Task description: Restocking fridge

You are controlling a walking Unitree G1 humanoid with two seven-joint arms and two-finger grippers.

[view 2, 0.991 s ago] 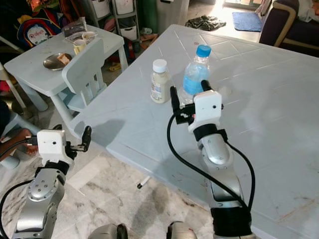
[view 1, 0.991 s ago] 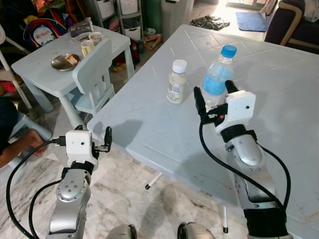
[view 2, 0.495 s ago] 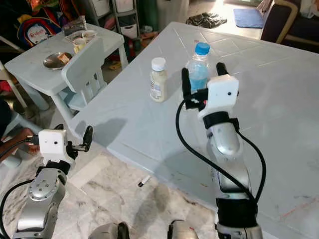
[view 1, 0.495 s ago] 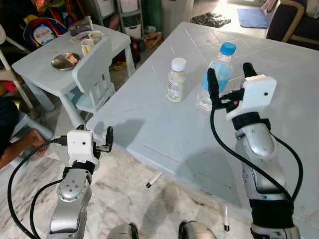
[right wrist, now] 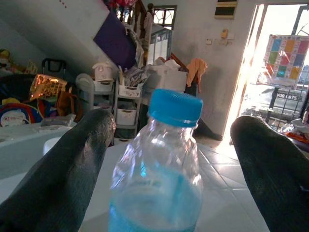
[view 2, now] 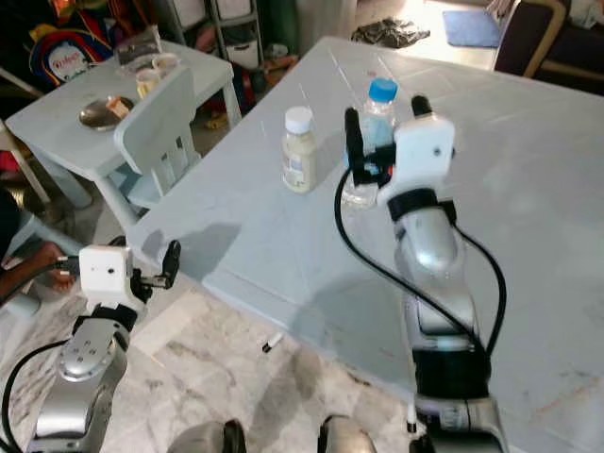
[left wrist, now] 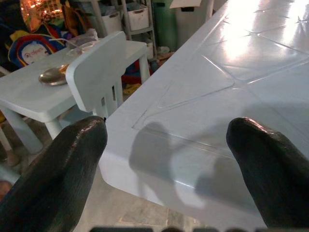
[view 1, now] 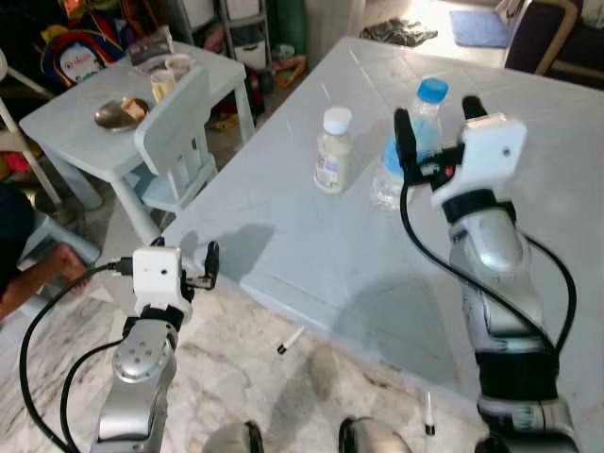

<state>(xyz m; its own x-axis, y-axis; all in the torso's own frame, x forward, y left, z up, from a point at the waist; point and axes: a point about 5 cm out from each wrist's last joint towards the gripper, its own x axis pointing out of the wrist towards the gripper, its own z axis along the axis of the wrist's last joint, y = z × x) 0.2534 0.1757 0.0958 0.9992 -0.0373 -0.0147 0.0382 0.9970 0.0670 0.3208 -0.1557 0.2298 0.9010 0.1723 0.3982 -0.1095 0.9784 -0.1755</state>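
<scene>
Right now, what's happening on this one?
The robot stands at the corner of a large pale table. Its right gripper is raised with its fingers open on either side of a clear water bottle with a blue cap, which stands upright on the table; the fingers have not closed on it. A small cream bottle with a white cap stands just beside it, untouched. The left gripper hangs low by the table's edge, fingers open and holding nothing.

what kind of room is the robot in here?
Probably a lived-in home dining or family room. A big pale table holds a water bottle and a small white-capped bottle; beside it stands a child-size table with a chair, and storage drawers stand behind.
</scene>
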